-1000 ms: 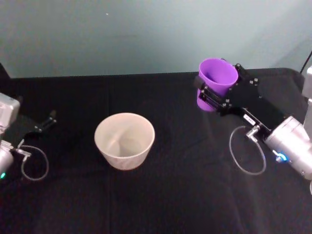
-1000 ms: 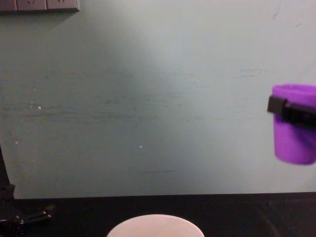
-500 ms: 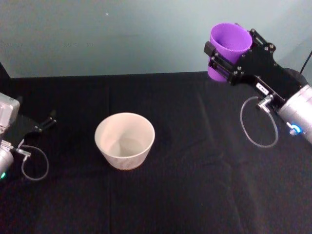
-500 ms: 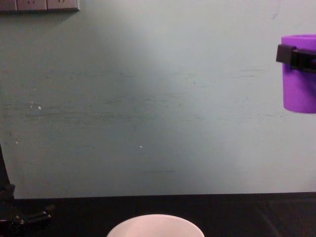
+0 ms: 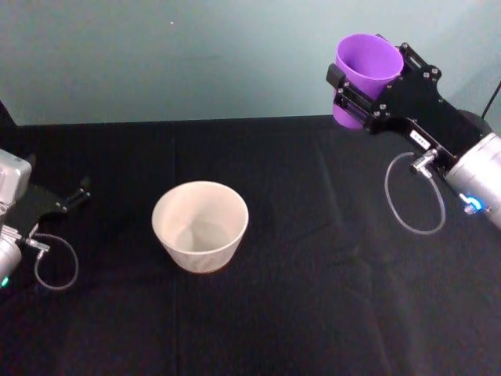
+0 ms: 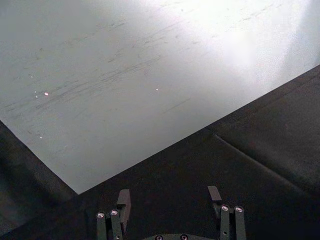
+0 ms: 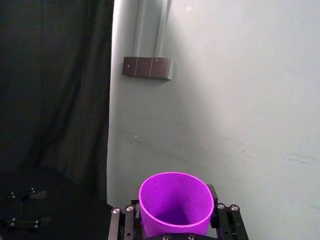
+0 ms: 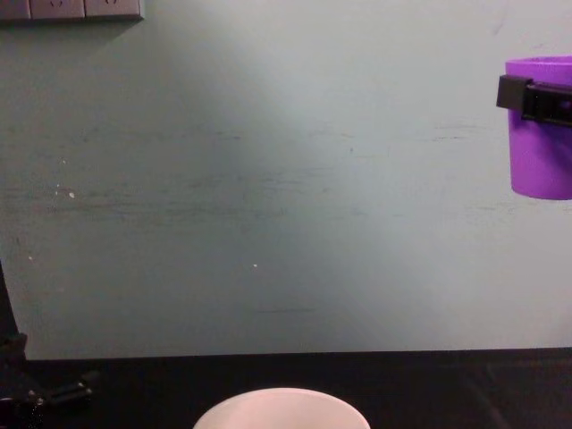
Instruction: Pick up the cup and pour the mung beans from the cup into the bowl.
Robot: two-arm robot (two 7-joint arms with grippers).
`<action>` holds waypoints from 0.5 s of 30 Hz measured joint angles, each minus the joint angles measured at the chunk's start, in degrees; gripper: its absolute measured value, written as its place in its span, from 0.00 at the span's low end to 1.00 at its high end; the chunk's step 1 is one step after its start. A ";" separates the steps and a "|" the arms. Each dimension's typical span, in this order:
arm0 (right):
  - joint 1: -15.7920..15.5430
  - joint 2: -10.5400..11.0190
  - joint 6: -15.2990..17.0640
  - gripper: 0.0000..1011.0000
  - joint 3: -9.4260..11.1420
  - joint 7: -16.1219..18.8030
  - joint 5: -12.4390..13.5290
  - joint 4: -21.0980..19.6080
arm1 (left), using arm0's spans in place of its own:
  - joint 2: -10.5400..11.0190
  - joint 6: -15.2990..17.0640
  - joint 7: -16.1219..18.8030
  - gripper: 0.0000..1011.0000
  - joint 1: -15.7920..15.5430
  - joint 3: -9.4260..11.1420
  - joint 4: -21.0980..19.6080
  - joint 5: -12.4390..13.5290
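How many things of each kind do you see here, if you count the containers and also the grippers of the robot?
Purple cup: 1
White bowl: 1
Grippers: 2 (right gripper shut on the cup and holding it in the air; left gripper open and idle)
Total: 4

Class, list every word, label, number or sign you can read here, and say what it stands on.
Nothing legible.
A small white label on the black mount behind the right hand: too small to read.
The bright purple plastic cup and the wide white round bowl: no markings seen.
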 joint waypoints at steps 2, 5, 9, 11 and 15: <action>-0.03 -0.01 -0.04 0.74 0.00 0.01 0.01 0.02 | 0.00 0.00 0.00 0.99 0.00 0.00 0.00 0.00; -0.07 -0.02 -0.09 0.74 0.00 0.01 0.02 0.02 | 0.00 0.00 0.00 0.99 0.00 0.00 0.00 0.00; -0.11 -0.03 -0.14 0.74 0.00 0.02 0.03 0.02 | 0.00 0.00 0.00 0.99 0.00 0.00 0.00 0.00; -0.12 -0.04 -0.16 0.74 0.00 0.02 0.04 0.02 | 0.00 0.00 0.00 0.99 0.00 0.00 0.00 0.00; -0.14 -0.06 -0.18 0.74 0.00 0.02 0.05 0.03 | 0.00 0.00 0.00 0.99 0.00 0.00 0.00 0.00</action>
